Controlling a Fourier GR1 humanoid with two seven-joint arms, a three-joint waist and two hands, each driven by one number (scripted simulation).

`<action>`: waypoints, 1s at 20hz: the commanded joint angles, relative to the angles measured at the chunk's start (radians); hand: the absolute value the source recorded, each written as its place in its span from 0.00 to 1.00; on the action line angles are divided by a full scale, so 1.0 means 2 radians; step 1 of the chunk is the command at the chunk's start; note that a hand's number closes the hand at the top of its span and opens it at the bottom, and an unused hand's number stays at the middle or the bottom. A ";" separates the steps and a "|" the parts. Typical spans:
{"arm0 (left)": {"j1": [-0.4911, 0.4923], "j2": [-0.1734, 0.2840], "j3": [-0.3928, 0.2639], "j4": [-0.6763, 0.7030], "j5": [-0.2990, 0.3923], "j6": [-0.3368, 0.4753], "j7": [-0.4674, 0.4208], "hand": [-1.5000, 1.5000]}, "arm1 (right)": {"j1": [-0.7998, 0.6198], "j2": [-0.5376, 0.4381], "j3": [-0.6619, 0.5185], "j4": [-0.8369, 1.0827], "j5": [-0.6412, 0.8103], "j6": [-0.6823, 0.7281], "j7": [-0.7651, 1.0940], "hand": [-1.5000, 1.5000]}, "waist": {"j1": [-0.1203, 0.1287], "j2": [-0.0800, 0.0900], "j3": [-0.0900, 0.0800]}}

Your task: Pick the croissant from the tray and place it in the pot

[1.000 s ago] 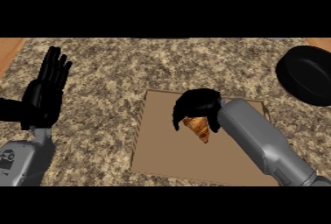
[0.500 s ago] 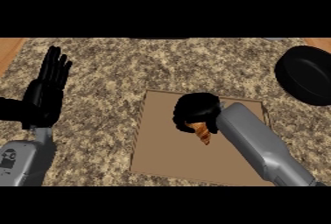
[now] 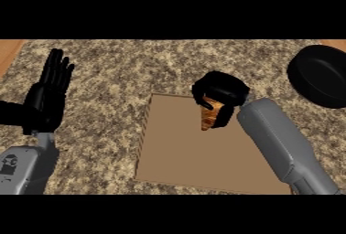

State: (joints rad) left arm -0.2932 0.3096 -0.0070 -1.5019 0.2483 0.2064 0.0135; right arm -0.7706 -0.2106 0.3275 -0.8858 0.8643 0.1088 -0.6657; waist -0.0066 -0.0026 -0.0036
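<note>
1. Head view: right hand [image 3: 222, 91] over the upper part of the tray [image 3: 182, 155], black fingers curled round the top end of the croissant [image 3: 211, 116].
2. Croissant is clamped at its wider upper end; the hand hides that end, and only the lower tapered part shows.
3. Croissant long axis runs near vertical in the view, slightly tilted; the narrow tip points down toward the view's lower edge and a bit left.
4. Croissant sits above the tray's upper middle area; cannot tell whether its tip touches the tray surface or is just off it.
5. Right grey forearm comes in from the lower right and crosses the tray's right edge.
6. Tray is a flat brown rectangle, ridged along its left edge, lying on the speckled counter [image 3: 135, 68].
7. Pot [image 3: 323, 75] is black and round, at the upper right, cut by the view's edge, well apart from the croissant.
8. Left hand [image 3: 47, 98] at the left side, open, fingers straight and pointing up, resting, well apart from the tray.
</note>
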 commanded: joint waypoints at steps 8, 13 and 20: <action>0.002 0.001 0.001 -0.004 -0.001 0.000 -0.002 0.50 | -0.089 -0.035 -0.169 0.071 0.052 -0.153 0.454 1.00 | 0.004 -0.001 -0.004; -0.003 0.002 -0.008 -0.008 0.000 -0.010 0.007 0.50 | -0.157 -0.046 -0.182 0.081 0.139 -0.239 0.653 1.00 | 0.024 0.002 -0.002; -0.014 -0.007 -0.008 0.004 -0.002 -0.008 0.004 0.50 | -0.233 -0.062 -0.161 0.132 0.280 -0.260 0.879 1.00 | 0.021 0.007 0.000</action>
State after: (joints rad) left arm -0.3113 0.3061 -0.0184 -1.5036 0.2489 0.1883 0.0182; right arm -1.1757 -0.3254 -0.0034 -0.6758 1.2998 -0.3729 0.8724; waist 0.0359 0.0061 -0.0062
